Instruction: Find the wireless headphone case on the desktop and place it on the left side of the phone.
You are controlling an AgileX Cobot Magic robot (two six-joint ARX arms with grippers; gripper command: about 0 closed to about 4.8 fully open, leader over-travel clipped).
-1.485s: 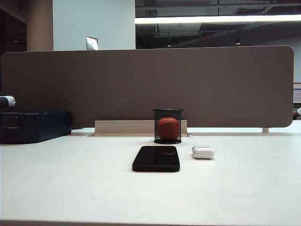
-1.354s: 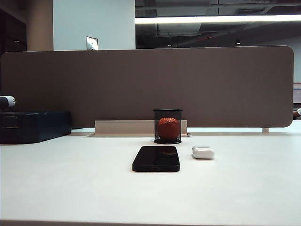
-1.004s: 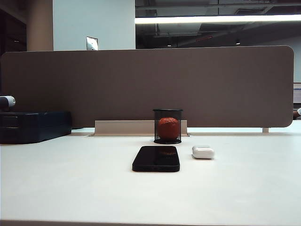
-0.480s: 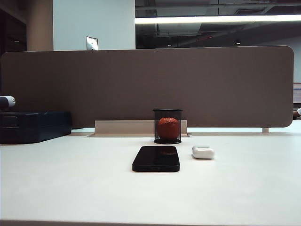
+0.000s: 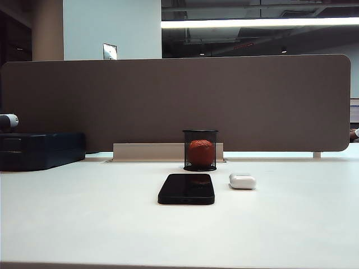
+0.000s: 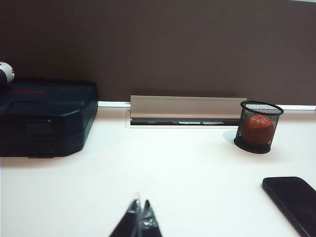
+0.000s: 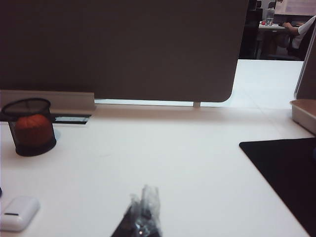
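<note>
— Where is the wireless headphone case point(image 5: 242, 181) now?

— It lies flat on the desktop point(image 5: 90, 224), just to the right of the phone point(image 5: 186, 188), with a small gap between them. So it is not yet on the phone's left side. Behind both, a black mesh cup point(image 5: 199, 150) holds a red-orange ball point(image 5: 200, 151), near the brown-grey partition panel point(image 5: 168, 101).

— And the grippers?

— The left gripper point(image 6: 139, 219) hangs over bare table on the left, near side; its fingers are pressed together and hold nothing. The right gripper point(image 7: 144, 213) is on the right, near side, with the case to its left — its fingers are also closed and empty.

— Anything else on the table?

— A dark-blue box point(image 5: 39, 150) at the far left.
</note>
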